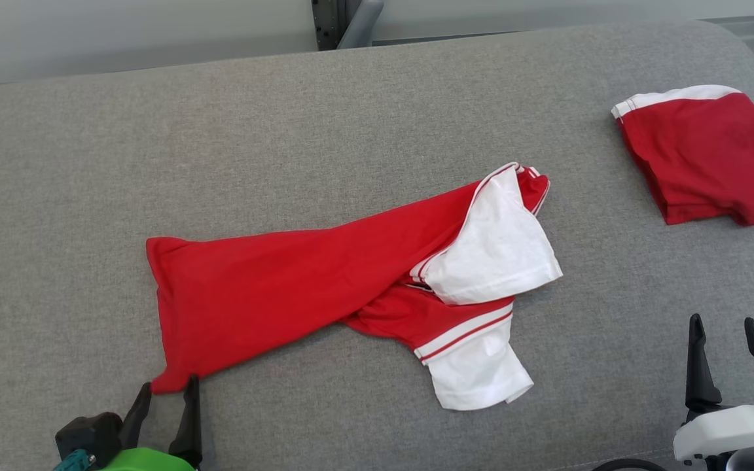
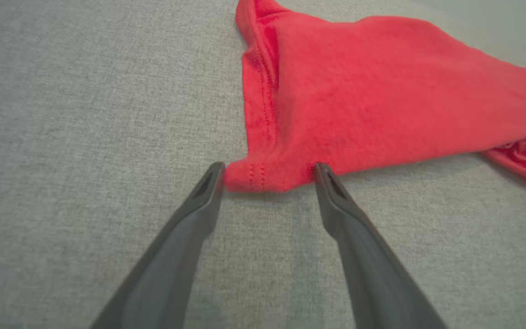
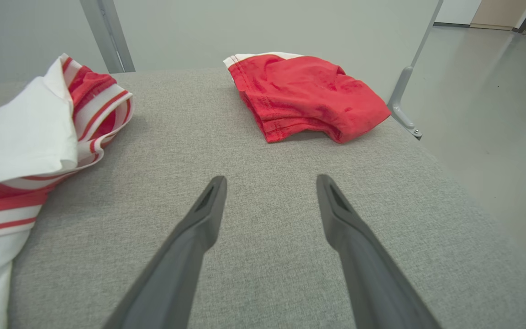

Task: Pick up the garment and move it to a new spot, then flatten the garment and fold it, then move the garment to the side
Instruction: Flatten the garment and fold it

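The garment (image 1: 285,294) is a red shirt with white, red-striped sleeves, lying crumpled and twisted across the middle of the grey padded surface (image 1: 351,118). Its red hem corner (image 2: 263,176) lies between the tips of my left gripper (image 1: 169,384), whose fingers (image 2: 190,228) stand open on either side of the corner without pinching it. My right gripper (image 1: 723,320) is open at the lower right over bare fabric, with nothing between its fingers (image 3: 190,237). The garment's white sleeve (image 3: 25,137) is to its left.
A second red garment with a white band (image 1: 707,154) lies folded at the far right of the surface (image 3: 306,93). Just beyond it the surface's right edge drops to the floor (image 3: 496,91), beside a metal frame leg (image 3: 404,91).
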